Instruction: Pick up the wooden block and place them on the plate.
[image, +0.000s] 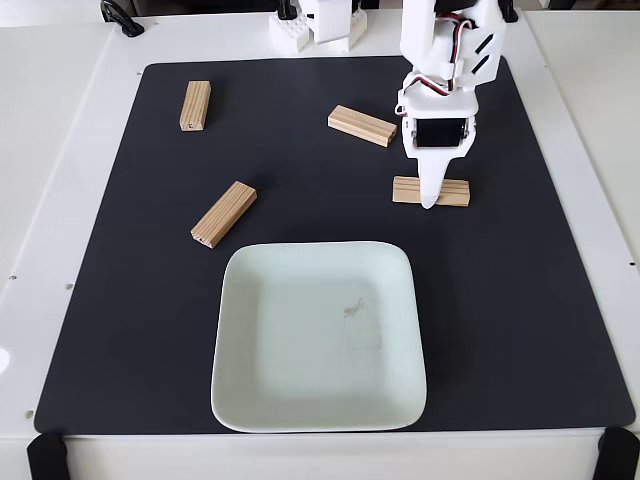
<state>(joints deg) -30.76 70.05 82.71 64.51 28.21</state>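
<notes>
Fixed view, four wooden blocks on the black mat (520, 300), plate has nothing on it yet. Left to right: first block (195, 105) near the mat's far-left corner, standing roughly front-to-back; second block (224, 214) left of centre, angled, just off the plate's far-left corner; plate (232, 400) sits against the mat's near edge, about centred, small smudge near its middle; third block (362, 125) near the far edge, centre, slightly tilted; fourth block (432, 191) right of centre, lying crosswise, well apart from the plate's far-right corner. Gripper (429, 195) is down right over the fourth block's middle, white finger crossing it; block ends stick out both sides of the finger. Cannot tell whether the jaws are apart or already pinching the block, since the near finger hides the gap. Step in hand looks like grasping this fourth block. To do it well: keep the fingers straddling the narrow width at mid-length so it does not pivot, stay closed while lifting, lift straight up, then carry toward the near edge and set it inside the plate's rim.
</notes>
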